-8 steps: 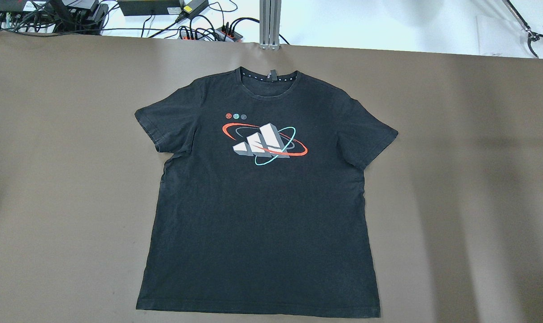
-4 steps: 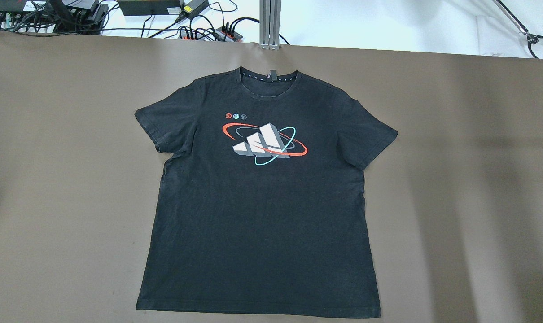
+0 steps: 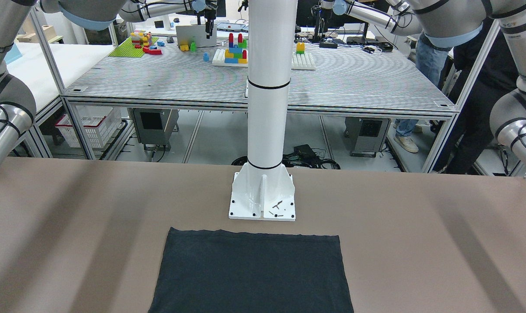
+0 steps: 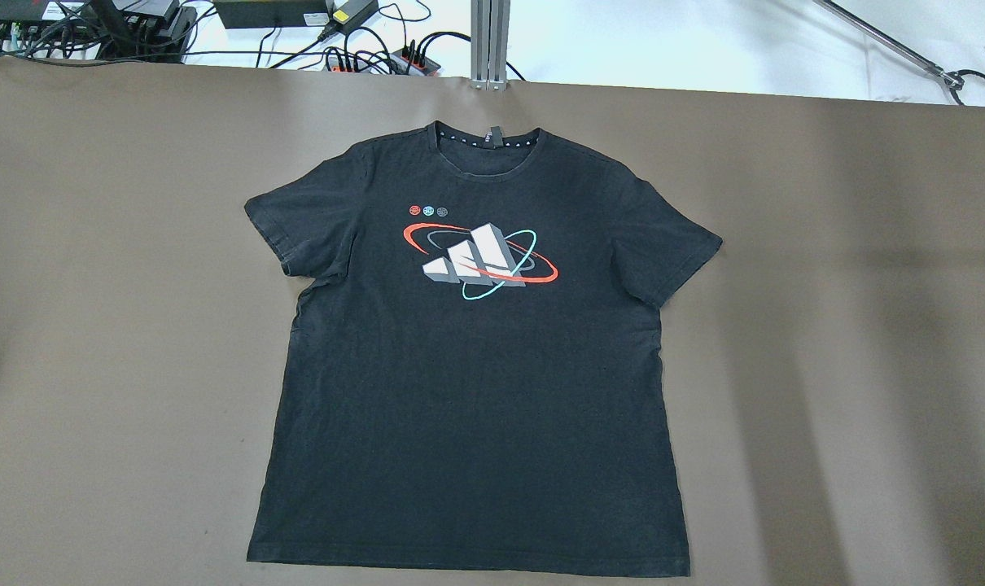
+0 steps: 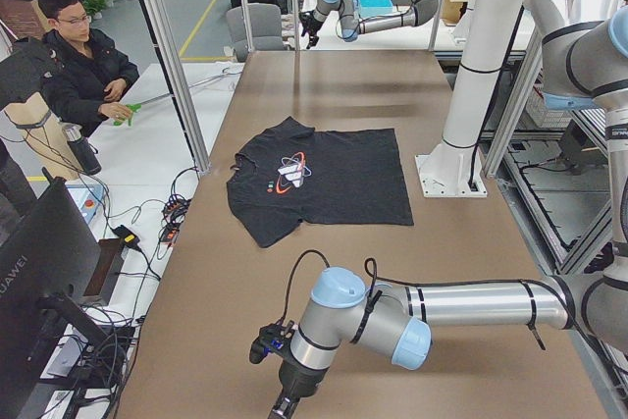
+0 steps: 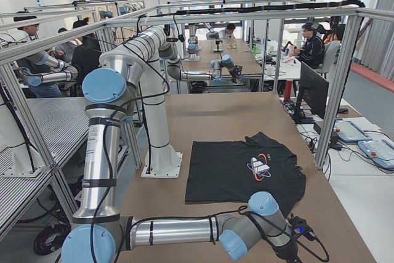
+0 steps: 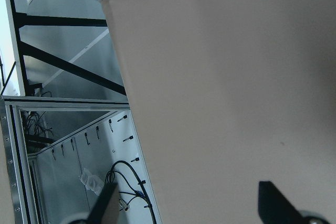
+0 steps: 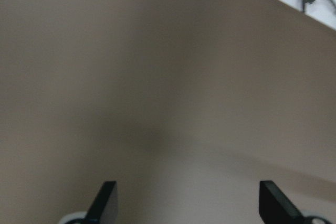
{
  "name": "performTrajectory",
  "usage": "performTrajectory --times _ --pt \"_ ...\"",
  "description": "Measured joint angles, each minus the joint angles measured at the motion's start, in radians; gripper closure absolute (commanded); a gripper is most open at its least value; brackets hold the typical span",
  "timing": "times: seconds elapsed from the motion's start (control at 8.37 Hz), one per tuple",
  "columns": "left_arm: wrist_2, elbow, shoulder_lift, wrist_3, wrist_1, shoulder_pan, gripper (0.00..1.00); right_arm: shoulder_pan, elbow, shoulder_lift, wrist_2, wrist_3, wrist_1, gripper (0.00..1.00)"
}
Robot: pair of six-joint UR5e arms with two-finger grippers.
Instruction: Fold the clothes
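On table (image 4: 826,325), centred, black T-shirt (image 4: 468,391) lies flat and unfolded, print (image 4: 480,256) up, hem end near white pillar (image 3: 267,87) base

Left arm (image 5: 461,301) stretched low over table end, wrist bent down; right arm (image 6: 184,229) likewise at opposite end; both well apart from shirt

Left gripper (image 7: 186,205): jaws spread over bare table by its edge
Right gripper (image 8: 186,200): jaws spread, bare table beneath

Overhead view shows print; front-facing view shows only plain hem half
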Motion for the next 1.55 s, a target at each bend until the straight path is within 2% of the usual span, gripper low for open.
performTrajectory --times 0.24,0.48,0.72,1.07,1.55 --pt "-0.001 0.000 0.000 -0.004 -0.001 0.001 0.06 -0.099 -0.015 0.069 0.089 0.235 0.015 0.05" --pt "-0.004 0.001 0.000 -0.038 -0.010 0.003 0.06 -0.215 -0.087 0.179 0.099 0.410 0.048 0.06" --pt "-0.005 0.001 0.000 -0.046 -0.022 0.005 0.06 -0.286 -0.210 0.302 0.079 0.552 0.086 0.07" --pt "-0.005 -0.001 -0.003 -0.045 -0.025 0.007 0.06 -0.367 -0.306 0.391 -0.017 0.638 0.096 0.10" --pt "-0.005 -0.013 -0.007 -0.046 -0.021 0.009 0.06 -0.405 -0.346 0.412 -0.033 0.660 0.094 0.21"
